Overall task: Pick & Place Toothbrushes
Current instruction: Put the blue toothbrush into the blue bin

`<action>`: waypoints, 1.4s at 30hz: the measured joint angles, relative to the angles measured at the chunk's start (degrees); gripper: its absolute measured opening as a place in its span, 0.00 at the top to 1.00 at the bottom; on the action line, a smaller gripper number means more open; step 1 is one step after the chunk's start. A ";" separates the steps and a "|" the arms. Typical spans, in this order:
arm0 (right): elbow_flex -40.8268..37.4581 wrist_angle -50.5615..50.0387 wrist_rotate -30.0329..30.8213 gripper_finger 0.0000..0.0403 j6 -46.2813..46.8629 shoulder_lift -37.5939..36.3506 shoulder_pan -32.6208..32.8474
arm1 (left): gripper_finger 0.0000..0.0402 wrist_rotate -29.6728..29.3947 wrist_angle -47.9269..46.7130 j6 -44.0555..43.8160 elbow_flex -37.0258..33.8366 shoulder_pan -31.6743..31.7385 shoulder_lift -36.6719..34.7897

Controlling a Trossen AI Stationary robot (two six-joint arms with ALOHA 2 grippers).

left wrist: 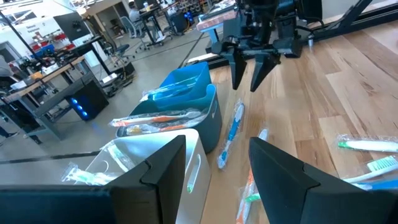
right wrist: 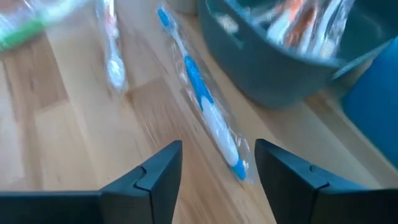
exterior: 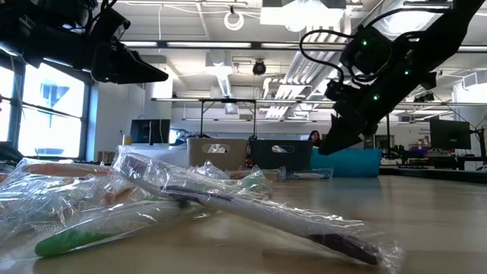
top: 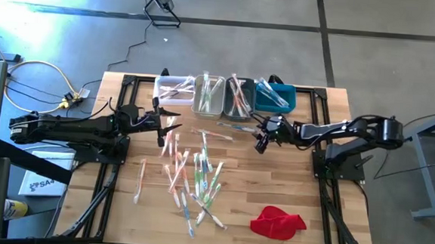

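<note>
While the left pincer (top: 159, 121) hangs with its two dark fingers apart and nothing between them, it sits over the light wooden surface (top: 289, 187) just in front of the small white plastic bin (top: 173, 91).

Below it lies the big loose pile of thin toothbrushes in clear crinkly wrappers (top: 191, 177). Their handles are pink, orange, green, blue and white. Most of them point from the near edge toward the bins, some a bit tilted, and they lie flat and cross over each other. One pale toothbrush (top: 139, 181) lies alone at the pile's left side, pointing the same way.

Four little bins stand in a row at the far side: the white one, a clear grey bin (top: 208, 96), a dark grey bin (top: 238, 97) and a blue bin (top: 275, 97). Each has wrapped toothbrushes inside, lying the long way of the bin.

Right in front of the dark grey bin lies a blue and white toothbrush in a clear wrapper (right wrist: 205, 93). Its long side runs along the row of bins, nearly touching it.

Over that spot is the right pincer (top: 261, 144), fingers apart, holding nothing.

Near the front right lies a crumpled red cloth (top: 277, 222), well apart from the pile.
</note>
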 joint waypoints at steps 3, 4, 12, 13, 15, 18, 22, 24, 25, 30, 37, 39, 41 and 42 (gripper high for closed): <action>-0.02 0.79 0.26 0.51 -0.01 2.14 0.00 | 0.57 -0.01 -0.02 0.00 0.00 0.02 0.00; -0.02 1.24 0.28 0.51 0.00 2.92 0.00 | 0.57 -0.01 -0.01 0.00 0.00 0.00 0.00; -0.02 8.74 7.30 0.51 -0.43 8.78 -0.04 | 0.57 0.00 0.00 0.00 0.00 0.01 0.00; -0.02 9.56 7.90 0.52 -0.96 9.18 -0.16 | 0.57 -0.01 0.00 0.00 0.00 0.02 0.00; -0.02 10.17 6.51 0.52 -1.66 9.63 -0.72 | 0.57 0.00 -0.02 0.00 0.00 0.02 0.00; 0.00 10.59 2.12 0.52 -1.65 10.10 -1.96 | 0.57 -0.02 0.00 0.00 0.00 0.00 0.00; -0.02 10.22 1.79 0.52 -1.11 10.10 -3.02 | 0.57 -0.01 0.00 0.00 0.00 0.01 0.00; -0.02 10.26 1.94 0.52 -1.11 10.10 -3.30 | 0.57 0.00 0.00 0.00 0.00 0.02 0.00; -0.02 10.30 1.87 0.52 -1.11 10.10 -3.48 | 0.57 0.00 0.00 0.00 0.00 0.01 0.00; -0.02 10.23 1.45 0.52 -0.86 10.10 -3.47 | 0.57 0.00 0.00 0.00 0.00 0.00 0.00; -0.02 10.23 1.44 0.52 -0.83 10.10 -3.45 | 0.57 0.00 0.00 0.01 0.00 0.01 0.00; -0.02 10.23 1.42 0.52 -0.83 10.10 -3.45 | 0.57 -0.01 0.00 0.00 0.00 0.02 0.00; -0.02 10.23 1.37 0.52 -0.83 10.10 -3.45 | 0.57 0.00 0.00 0.00 0.00 0.01 0.00; -0.02 10.23 0.82 0.52 -0.83 10.10 -3.45 | 0.57 -0.02 0.00 0.02 0.00 0.02 0.00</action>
